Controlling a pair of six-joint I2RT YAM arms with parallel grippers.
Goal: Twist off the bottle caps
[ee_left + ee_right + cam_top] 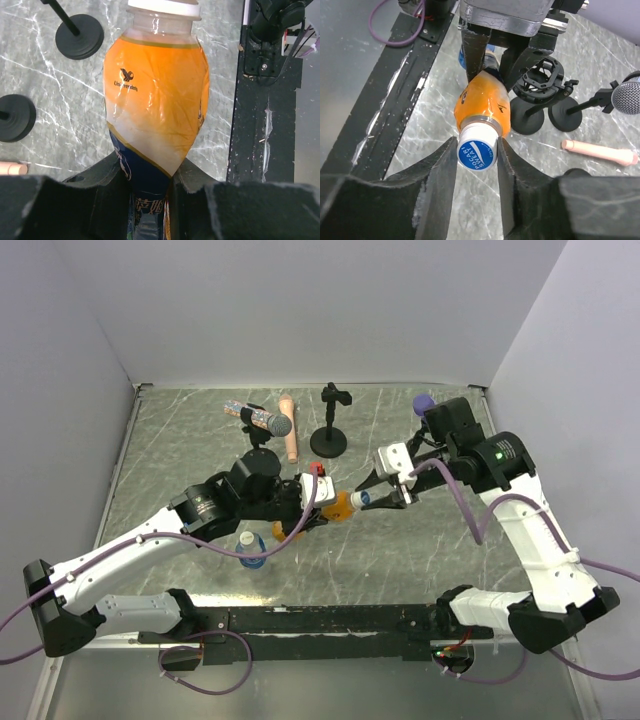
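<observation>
An orange bottle [340,506] [155,95] [482,102] lies level in the air over the middle of the table. My left gripper [312,506] [150,175] is shut on its blue-labelled base end. Its white bottle cap [360,499] [164,9] [477,147], with a blue printed top, points at the right arm. My right gripper [372,497] [476,144] is partly open around that cap, one finger at each side. A second small bottle [251,552] with a blue label and a pale cap [247,538] stands upright on the table near the left arm.
At the back stand a microphone [265,421] on a black holder, an empty black stand [330,440] and a pink stick [288,440]. A purple ball [423,401] shows behind the right arm. A black rail [330,620] runs along the near edge.
</observation>
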